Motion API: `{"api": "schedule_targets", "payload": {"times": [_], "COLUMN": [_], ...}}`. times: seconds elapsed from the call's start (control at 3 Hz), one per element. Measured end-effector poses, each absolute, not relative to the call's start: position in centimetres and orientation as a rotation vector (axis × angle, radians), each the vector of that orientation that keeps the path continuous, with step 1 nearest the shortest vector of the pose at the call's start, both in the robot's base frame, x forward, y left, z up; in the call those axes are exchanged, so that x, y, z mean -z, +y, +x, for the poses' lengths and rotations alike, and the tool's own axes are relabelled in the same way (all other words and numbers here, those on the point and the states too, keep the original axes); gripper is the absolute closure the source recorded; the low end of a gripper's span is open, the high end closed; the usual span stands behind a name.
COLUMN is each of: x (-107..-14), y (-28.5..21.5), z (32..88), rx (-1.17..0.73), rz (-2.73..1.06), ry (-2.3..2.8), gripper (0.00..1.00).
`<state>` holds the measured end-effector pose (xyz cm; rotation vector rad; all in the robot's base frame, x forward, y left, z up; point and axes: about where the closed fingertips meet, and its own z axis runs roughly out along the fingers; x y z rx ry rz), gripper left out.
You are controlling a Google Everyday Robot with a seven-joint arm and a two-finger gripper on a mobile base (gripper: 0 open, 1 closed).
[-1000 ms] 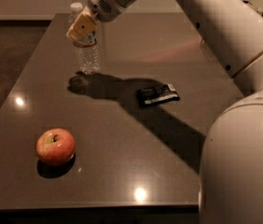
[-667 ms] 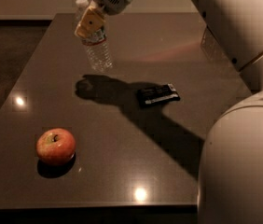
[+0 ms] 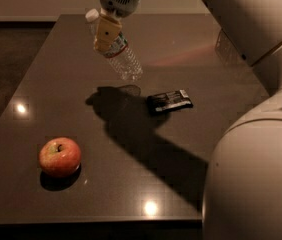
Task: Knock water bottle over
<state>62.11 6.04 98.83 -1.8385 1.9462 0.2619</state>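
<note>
Camera view of the dark glossy surface (image 3: pixel 56 79). The gripper (image 3: pixel 105 35) is hanging over the far left-centre part of the surface, reaching down from the top edge of the view at the end of the white arm (image 3: pixel 241 19). Its jaws are closing narrowly on the upper part of the water bottle (image 3: pixel 124 60), with one tan finger (image 3: pixel 107 30) lying across the bottle just below the cap and partly covering the red-and-white label band.

The water bottle is leaning steeply, its white cap (image 3: pixel 92 15) pointing up and to the left and its clear ribbed base pointing down and to the right. The base is appearing to sit clear of the surface, apart from the dark shadow (image 3: pixel 112 98) that the bottle and gripper are casting directly beneath; whether any edge is touching the surface cannot be told.

A dark wrapped snack bar (image 3: pixel 169 101) is lying flat just to the right of that shadow, near the middle of the surface. A red apple (image 3: pixel 59 156) is resting upright near the front left corner, well apart from the bottle and the bar. The robot's white body (image 3: pixel 258 179) is filling the lower right of the view, and its long shadow is running diagonally across the surface toward it. Two small light reflections are showing on the surface, one at the left edge and one at the front edge.
</note>
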Motion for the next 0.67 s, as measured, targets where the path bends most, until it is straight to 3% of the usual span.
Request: {"api": "schedule_targets", "payload": {"times": [0.67], "x": [-95.5], "y": [6.3], "z": [62.2], "rx": [-0.019], "rz": [-2.069], "ry": [1.854], "gripper": [1.00]}}
